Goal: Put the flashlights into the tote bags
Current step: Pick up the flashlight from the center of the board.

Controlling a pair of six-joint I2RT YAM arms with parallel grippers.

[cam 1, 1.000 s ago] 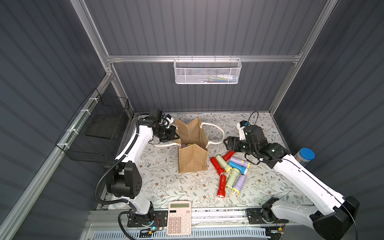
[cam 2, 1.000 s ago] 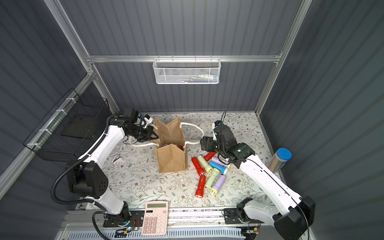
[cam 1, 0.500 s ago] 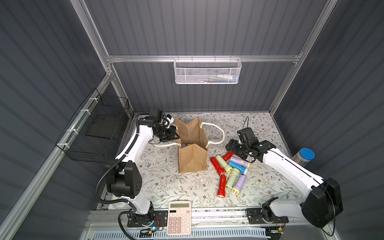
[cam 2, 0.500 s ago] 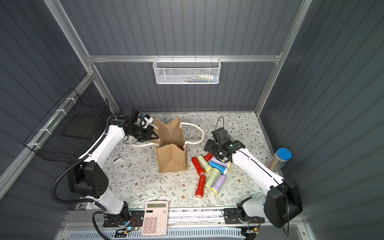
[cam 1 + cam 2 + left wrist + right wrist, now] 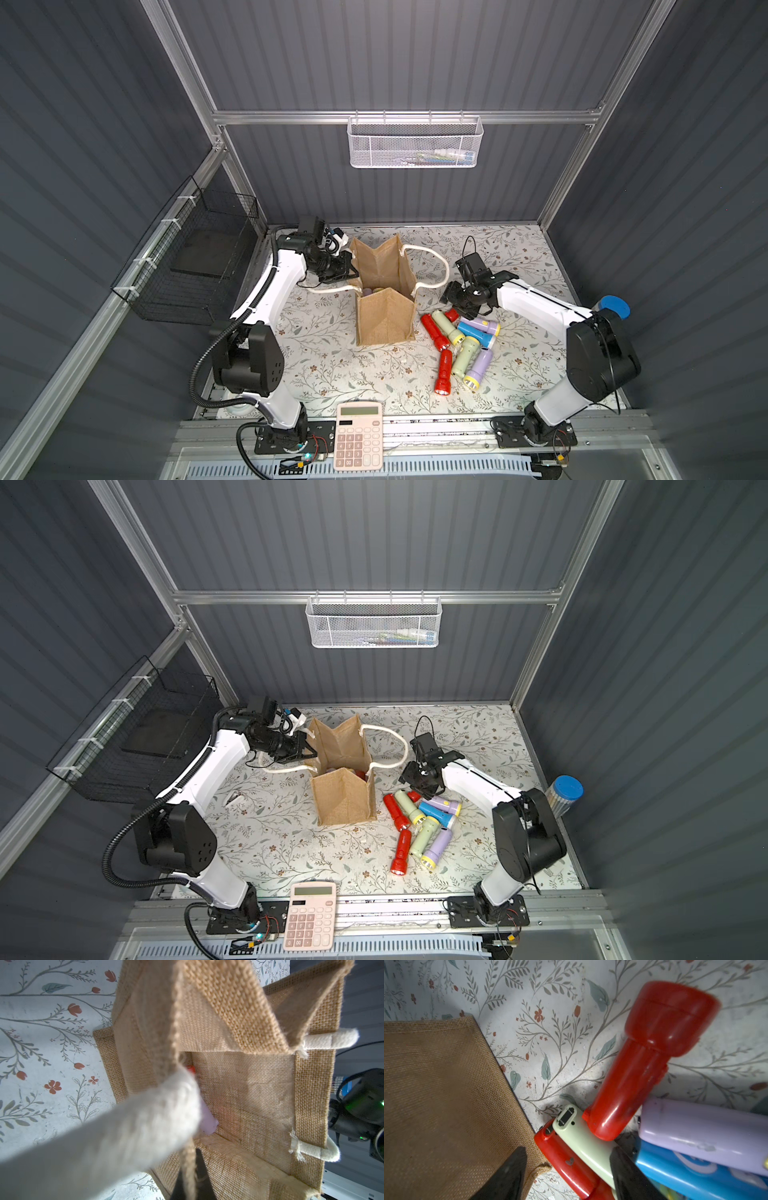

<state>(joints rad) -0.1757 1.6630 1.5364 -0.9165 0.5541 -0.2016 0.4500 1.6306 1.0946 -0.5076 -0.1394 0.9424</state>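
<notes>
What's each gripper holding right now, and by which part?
Left gripper: shut on the tote bag at its rim, beside a rope handle. Right gripper: nothing; jaws open, straddling the tail ends of two flashlights.

Dark grey ribbed walls [image 5: 395, 54], aluminium frame [image 5: 291, 117], floral-print table surface [image 5: 332, 374].

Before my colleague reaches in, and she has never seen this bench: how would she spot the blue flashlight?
Find the upright tan tote bag with white rope handles. A pile of flashlights lies beside it, on the robot's right. The blue flashlight lies in the middle of that pile, the only blue one among red, pale green and lilac neighbours.
</notes>
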